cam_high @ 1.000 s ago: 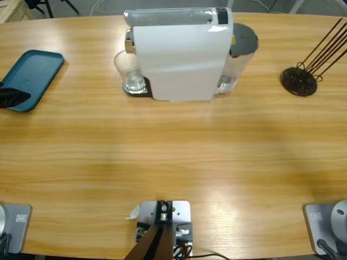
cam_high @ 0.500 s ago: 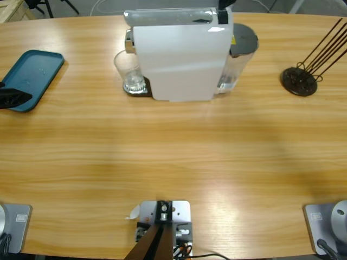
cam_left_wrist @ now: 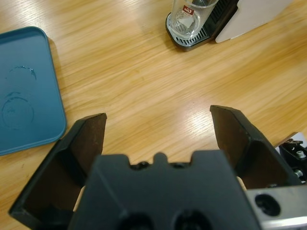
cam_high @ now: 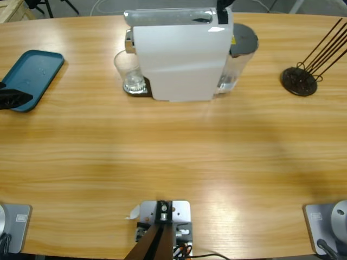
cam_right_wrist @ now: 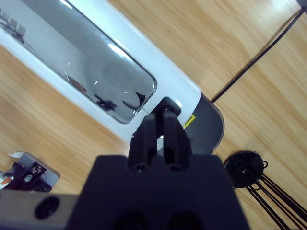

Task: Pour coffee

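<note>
right gripper (cam_high: pixel 223 6) lower onto coffee machine (cam_high: pixel 179 54)

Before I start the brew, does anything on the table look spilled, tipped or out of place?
Nothing stands out. The glass stands upright on the coffee machine drip tray, the teal tray lies flat, and the wood shows no spill.

You have one coffee machine (cam_high: pixel 179 54) on the counter (cam_high: pixel 173 157), with one glass (cam_high: pixel 129 69) standing at its left side. Left of the machine lies one blue tray (cam_high: pixel 32 76). Right of the machine stands one black wire rack (cam_high: pixel 299 80). Two grippers show: one (cam_high: pixel 11 97) beside the tray, one (cam_high: pixel 224 4) over the machine.
</note>
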{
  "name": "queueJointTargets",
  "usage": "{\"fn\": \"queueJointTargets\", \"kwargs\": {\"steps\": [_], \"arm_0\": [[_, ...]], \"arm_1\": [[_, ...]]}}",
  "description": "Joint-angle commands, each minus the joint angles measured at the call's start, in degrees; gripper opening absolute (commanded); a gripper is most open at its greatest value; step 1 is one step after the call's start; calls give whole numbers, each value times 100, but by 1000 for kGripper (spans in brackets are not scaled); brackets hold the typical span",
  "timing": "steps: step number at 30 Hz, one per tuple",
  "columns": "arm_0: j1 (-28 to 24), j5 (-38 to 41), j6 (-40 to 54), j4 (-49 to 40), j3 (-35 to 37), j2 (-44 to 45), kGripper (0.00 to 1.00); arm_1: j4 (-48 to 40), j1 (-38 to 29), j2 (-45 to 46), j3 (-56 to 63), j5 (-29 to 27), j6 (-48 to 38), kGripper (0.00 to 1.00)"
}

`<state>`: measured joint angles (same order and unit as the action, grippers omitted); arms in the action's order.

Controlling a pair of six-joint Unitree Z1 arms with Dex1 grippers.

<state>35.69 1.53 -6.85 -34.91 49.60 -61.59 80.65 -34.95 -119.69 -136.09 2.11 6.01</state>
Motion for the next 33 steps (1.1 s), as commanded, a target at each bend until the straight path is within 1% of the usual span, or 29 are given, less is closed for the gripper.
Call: {"fn": "queueJointTargets", "kwargs": {"steps": [1, 15, 33], "arm_0": [[-41, 121, -54, -7, -30, -204, 931], [-44, 128, -56, -7, -30, -204, 931], [-42, 171, -59, -7, -35, -204, 931]], "arm_1": [[67, 139, -293, -3, -147, 32, 0], [83, 190, -233, 85, -167, 59, 0], [-135, 164, -93, 795, -132, 41, 0]]}}
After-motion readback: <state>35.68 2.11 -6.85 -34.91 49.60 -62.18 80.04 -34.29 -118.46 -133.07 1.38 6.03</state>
